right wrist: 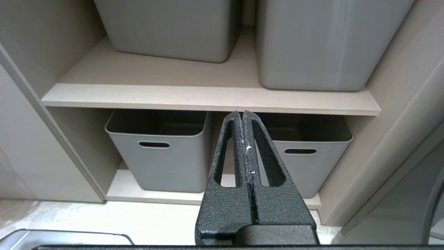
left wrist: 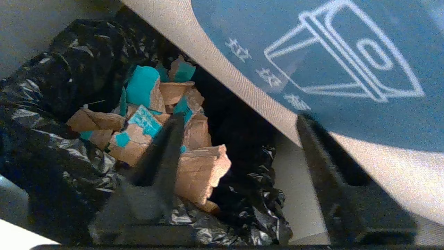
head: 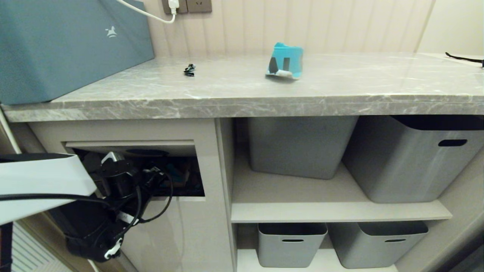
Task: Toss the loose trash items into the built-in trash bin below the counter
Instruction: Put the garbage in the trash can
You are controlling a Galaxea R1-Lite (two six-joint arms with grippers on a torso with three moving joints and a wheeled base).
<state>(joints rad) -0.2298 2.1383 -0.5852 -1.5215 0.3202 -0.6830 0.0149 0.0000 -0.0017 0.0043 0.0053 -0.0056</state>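
Observation:
One turquoise piece of loose trash (head: 285, 60) with dark markings stands on the counter (head: 227, 94), right of centre. My left arm (head: 113, 181) reaches into the opening of the built-in trash bin (head: 189, 226) below the counter's left part. In the left wrist view my left gripper (left wrist: 240, 117) is open inside the bin, beside the pushed-in flap with its blue sticker (left wrist: 329, 69). Several torn turquoise and brown cardboard pieces (left wrist: 145, 121) lie in the black bag (left wrist: 52, 139); a brown piece (left wrist: 201, 173) sits right beside one finger (left wrist: 166, 146). My right gripper (right wrist: 241, 113) is shut and empty, parked before the shelves.
A large grey-blue box (head: 56, 45) stands at the counter's left end, and a small black object (head: 189, 70) lies near it. Grey tubs (head: 302, 147) (head: 412, 158) fill the upper shelf, with two more (head: 291, 243) (head: 378, 243) below. A white cable (head: 151, 15) runs to a wall socket.

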